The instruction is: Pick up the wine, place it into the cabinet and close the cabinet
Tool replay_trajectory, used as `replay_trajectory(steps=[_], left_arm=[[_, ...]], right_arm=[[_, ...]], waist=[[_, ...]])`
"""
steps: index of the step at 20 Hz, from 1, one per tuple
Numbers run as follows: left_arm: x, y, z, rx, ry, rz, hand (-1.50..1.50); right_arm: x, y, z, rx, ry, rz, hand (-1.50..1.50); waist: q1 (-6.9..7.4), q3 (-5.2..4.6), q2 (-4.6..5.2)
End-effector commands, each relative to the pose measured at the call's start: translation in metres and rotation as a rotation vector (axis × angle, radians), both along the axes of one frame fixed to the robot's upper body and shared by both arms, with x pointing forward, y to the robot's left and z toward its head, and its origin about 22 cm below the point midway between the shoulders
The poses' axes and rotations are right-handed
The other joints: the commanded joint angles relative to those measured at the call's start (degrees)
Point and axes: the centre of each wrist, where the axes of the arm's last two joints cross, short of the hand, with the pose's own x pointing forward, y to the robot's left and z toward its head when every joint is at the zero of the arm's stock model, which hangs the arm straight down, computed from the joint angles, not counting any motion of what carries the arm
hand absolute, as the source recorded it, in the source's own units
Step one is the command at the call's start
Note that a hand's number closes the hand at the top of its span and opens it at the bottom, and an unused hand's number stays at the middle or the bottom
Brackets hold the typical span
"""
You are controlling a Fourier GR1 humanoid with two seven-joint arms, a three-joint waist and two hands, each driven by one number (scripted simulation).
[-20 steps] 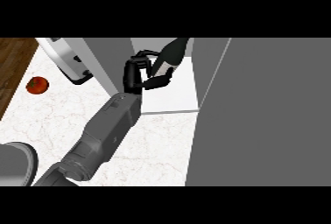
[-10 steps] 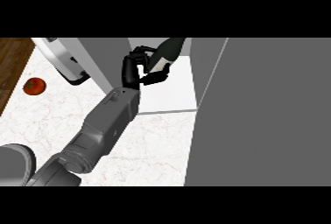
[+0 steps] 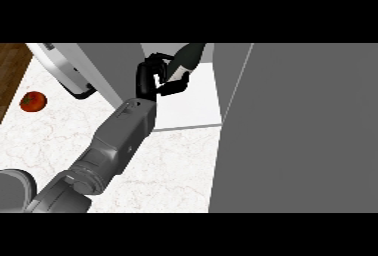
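Note:
A dark wine bottle (image 3: 187,59) leans with its neck up and to the right, just over the white shelf (image 3: 188,107) of the open cabinet. My left hand (image 3: 153,75) is shut on the bottle's lower part, fingers on its left side and thumb on its right. The hand hides the bottle's base, so I cannot tell whether it rests on the shelf. The grey forearm (image 3: 118,140) runs in from the lower left. My right hand does not show.
A large grey cabinet panel (image 3: 295,130) fills the right side. A white appliance (image 3: 63,67) with a black base (image 3: 80,93) stands at the upper left. A red round fruit (image 3: 32,101) lies on the marble counter (image 3: 170,170) at the left.
My left hand has carried the bottle slightly left and deeper into the cabinet, and the forearm has followed. The red fruit has not moved on the counter.

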Motion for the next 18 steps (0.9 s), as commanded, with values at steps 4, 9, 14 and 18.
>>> replay_trajectory(steps=[4, 9, 14, 18], left_arm=[[0.0, 0.016, -0.004, -0.048, 0.04, 0.026, 1.5], [-0.008, 0.005, -0.015, -0.24, 0.065, -0.024, 1.5], [-0.017, 0.005, -0.029, -0.328, 0.095, -0.003, 1.5], [-0.029, 0.013, -0.048, -0.366, 0.143, -0.048, 1.5]], right_arm=[[-0.005, 0.001, 0.005, 0.007, -0.021, 0.046, -1.5], [-0.008, 0.002, 0.004, 0.002, -0.016, 0.043, -1.5], [-0.01, 0.0, 0.001, 0.021, -0.008, 0.086, -1.5], [-0.005, 0.006, 0.003, 0.032, -0.019, 0.085, -1.5]], waist=[[-0.36, -0.14, 0.57], [-0.66, -0.2, 0.51], [-3.04, -0.15, 0.75], [-2.47, -0.2, 0.73]])
